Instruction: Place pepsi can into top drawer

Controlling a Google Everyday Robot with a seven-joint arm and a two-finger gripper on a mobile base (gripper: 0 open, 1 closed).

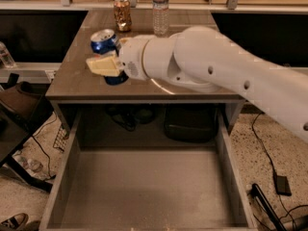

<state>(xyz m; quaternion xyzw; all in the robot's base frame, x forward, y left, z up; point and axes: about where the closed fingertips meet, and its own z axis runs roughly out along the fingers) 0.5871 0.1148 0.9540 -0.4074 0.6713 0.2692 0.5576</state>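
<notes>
The pepsi can (105,41), blue with a silver top, is held tilted in my gripper (109,61) above the front left part of the tabletop (77,81). My gripper is shut on the can; one yellowish finger (102,66) crosses its front, the other is hidden behind it. My white arm (216,71) reaches in from the right. The top drawer (144,186) stands pulled open below the table's front edge, wide and grey-brown with a bare bottom.
A brown-gold can (122,13) and a clear water bottle (160,8) stand at the back of the table. A dark bag (190,124) sits under the table. Cables (269,153) and a shoe (13,221) lie on the floor at the sides.
</notes>
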